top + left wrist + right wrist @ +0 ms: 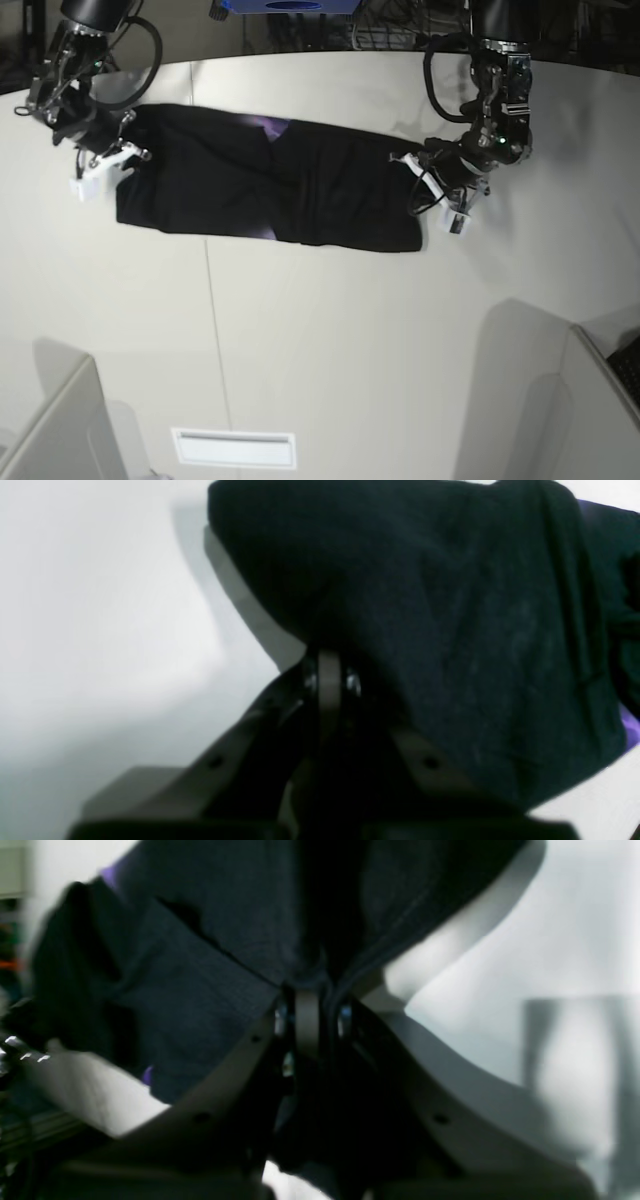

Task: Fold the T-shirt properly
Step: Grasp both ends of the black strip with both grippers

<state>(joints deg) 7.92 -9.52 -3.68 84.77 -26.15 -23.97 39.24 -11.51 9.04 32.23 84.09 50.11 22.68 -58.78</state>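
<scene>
Base view looks down on my pale, off-white desk, a broad curved top with a thin seam running down it and a small white label near its front edge. Beyond the far rim the room is dim, with dark cables and a blue object at the top. Grey panels stand at the lower corners.

My T-shirt lies stretched in a long black band across the far half of the desk, folded lengthwise, with a glimpse of purple print showing near its upper middle. My left pincer sits at the band's end on that view's right, and my right pincer at the opposite end.

From above I cannot judge the grip; the wrist views settle it. Left wrist view shows my left pincer clenched on a bunched edge of black cloth, which rises off the desk in front of the lens. Right wrist view shows my right pincer pinched on a hemmed edge of the cloth, with purple slivers peeking from the folds. Both wrist pictures are blurred.
</scene>
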